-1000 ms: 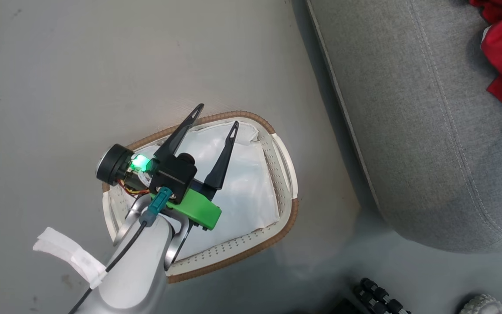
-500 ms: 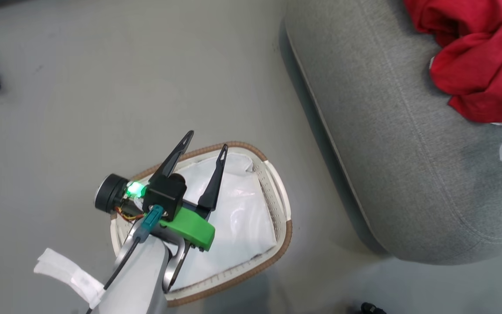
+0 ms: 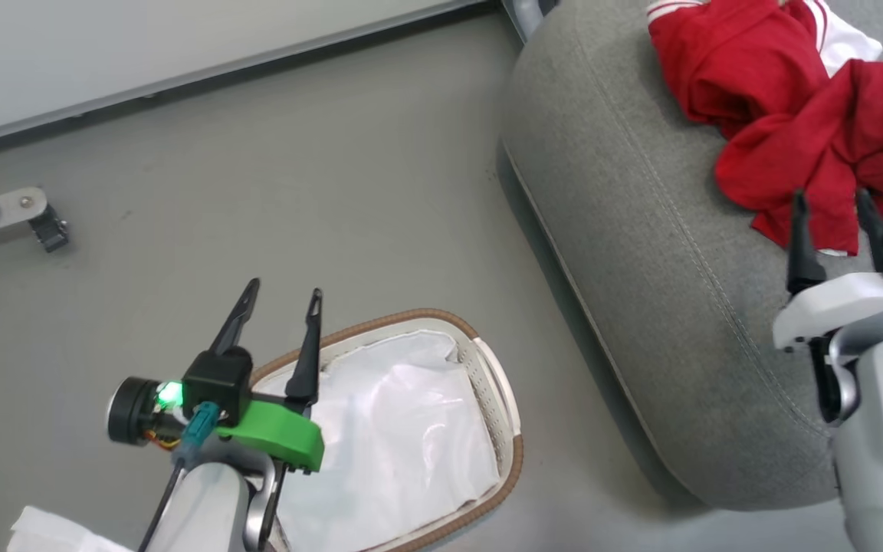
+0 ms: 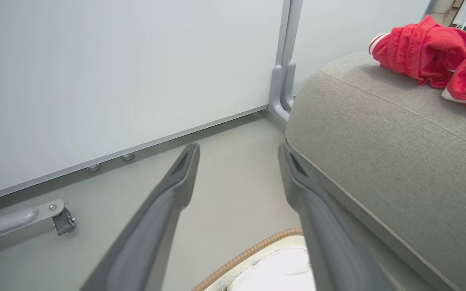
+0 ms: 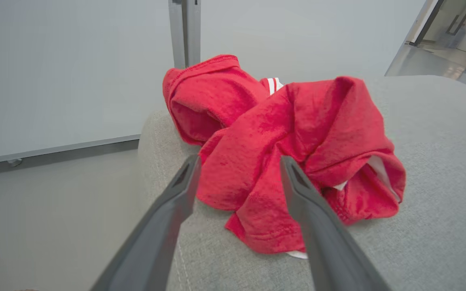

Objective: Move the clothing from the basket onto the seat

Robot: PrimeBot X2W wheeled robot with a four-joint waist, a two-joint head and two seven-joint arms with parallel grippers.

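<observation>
Both left gripper (image 3: 285, 288) and right gripper (image 3: 830, 195) gape empty, likely because the crumpled bright red fabric clothing (image 3: 779, 115) lies on the grey upholstered seat (image 3: 641, 230), the oval cream plastic basket (image 3: 514, 452) holding none.

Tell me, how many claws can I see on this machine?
2. The left claw is open above the rim of the basket; the right claw is open over the seat, pointing at the red clothing heaped there.

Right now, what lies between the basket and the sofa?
A strip of bare grey floor and nothing else. The head view shows the basket and the sofa standing apart.
</observation>
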